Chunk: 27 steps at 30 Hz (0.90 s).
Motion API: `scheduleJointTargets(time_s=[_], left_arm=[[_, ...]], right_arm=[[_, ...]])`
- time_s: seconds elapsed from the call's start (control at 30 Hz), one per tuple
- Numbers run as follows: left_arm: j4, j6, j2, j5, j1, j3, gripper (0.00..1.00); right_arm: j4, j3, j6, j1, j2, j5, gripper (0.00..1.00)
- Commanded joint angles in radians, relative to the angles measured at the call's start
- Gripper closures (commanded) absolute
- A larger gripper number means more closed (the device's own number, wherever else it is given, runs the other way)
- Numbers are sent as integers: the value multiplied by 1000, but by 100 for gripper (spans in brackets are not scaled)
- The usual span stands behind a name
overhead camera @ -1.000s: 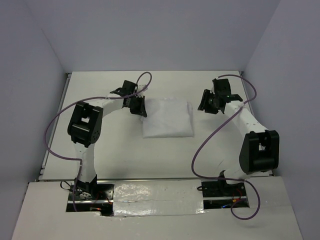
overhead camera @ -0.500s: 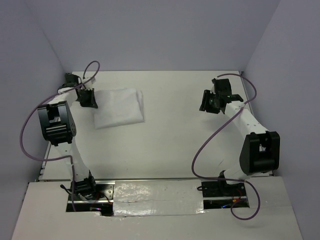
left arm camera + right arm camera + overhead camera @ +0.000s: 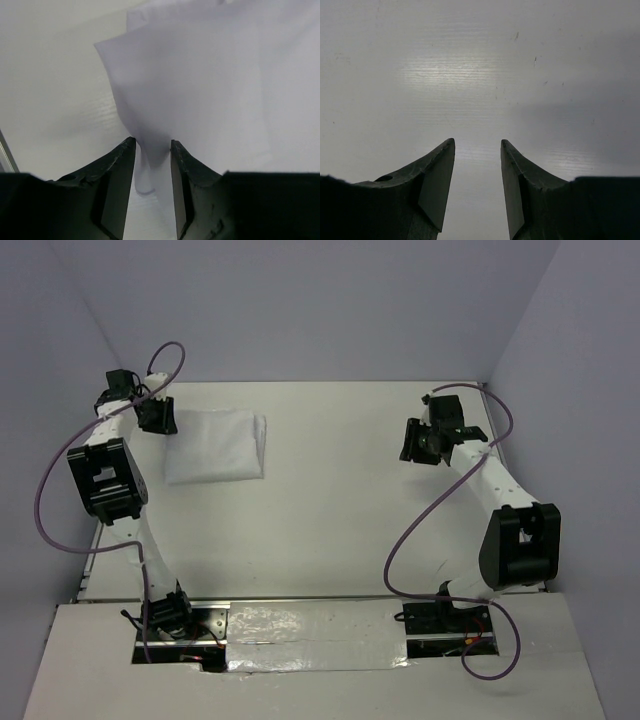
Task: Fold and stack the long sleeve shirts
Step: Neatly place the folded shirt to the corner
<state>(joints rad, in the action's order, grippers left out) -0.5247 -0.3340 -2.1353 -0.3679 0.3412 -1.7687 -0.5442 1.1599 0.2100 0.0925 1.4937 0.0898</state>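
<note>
At far left, white shirt (image 3: pixel 215 445) lies folded; left gripper (image 3: pixel 152 141) and right gripper (image 3: pixel 477 141) unclenched.

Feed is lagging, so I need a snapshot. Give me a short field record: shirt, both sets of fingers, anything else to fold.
shirt: white, folded into a rough rectangle, lying flat at the far left of the table
left fingers: apart, at the shirt's left edge, a fold of cloth between them
right fingers: apart, nothing between them, above bare table on the right, away from the shirt
other shirts: none in view
</note>
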Motion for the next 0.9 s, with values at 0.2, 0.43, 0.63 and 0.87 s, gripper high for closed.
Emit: scheduleJointTargets(time_s=[0.2, 0.43, 0.63, 0.87], left_arm=[[34, 26, -48, 33, -7, -109, 42], [-9, 95, 156, 90, -31, -137, 21], [-175, 96, 340, 176, -33, 39, 20], [-45, 171, 612, 274, 70, 619, 22]], right_arm=[[-26, 40, -31, -7, -46, -1, 49], [62, -15, 31, -20, -134, 7, 0], [165, -112, 72, -23, -256, -42, 0], [216, -215, 80, -25, -317, -61, 0]])
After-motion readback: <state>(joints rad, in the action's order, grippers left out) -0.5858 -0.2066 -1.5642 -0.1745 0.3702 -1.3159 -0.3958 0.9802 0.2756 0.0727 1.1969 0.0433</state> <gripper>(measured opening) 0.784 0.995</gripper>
